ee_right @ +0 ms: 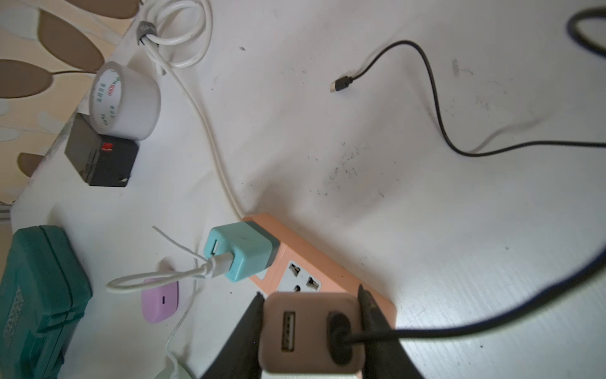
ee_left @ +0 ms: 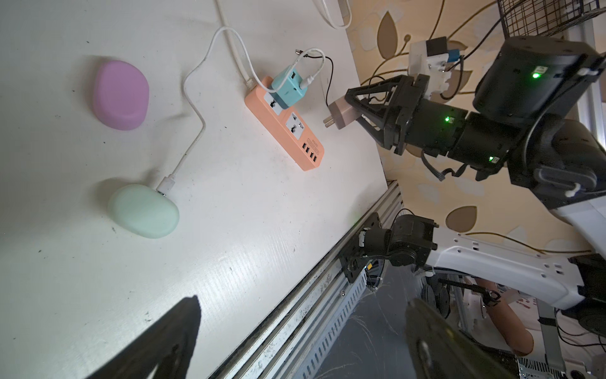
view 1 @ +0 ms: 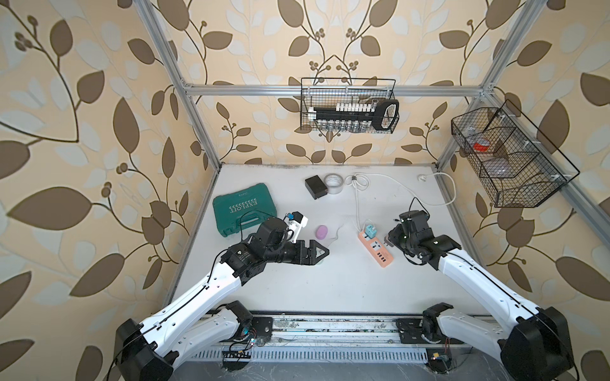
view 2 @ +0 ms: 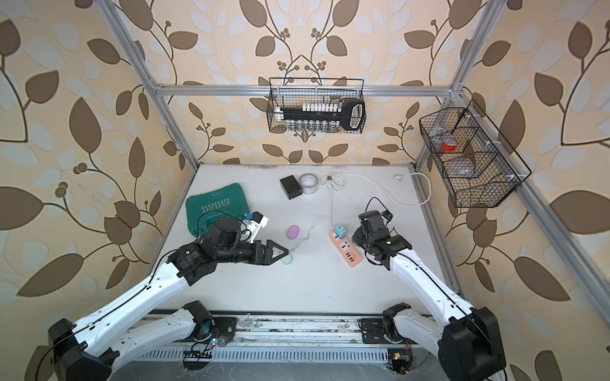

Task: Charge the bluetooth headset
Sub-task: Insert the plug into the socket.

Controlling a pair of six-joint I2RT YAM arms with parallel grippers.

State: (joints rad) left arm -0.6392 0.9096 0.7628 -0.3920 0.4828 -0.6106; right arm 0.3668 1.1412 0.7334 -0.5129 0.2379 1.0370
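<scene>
Bright, soft light; foreground seemingly blurred.

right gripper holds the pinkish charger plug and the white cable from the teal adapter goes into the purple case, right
Not quite: the left wrist view shows the white cable from the teal adapter going into the mint green case, not the purple case. The right gripper does hold the pinkish charger plug.

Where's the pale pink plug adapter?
In the left wrist view, the pale pink plug adapter is clamped in the right gripper, beside the orange power strip.
</scene>
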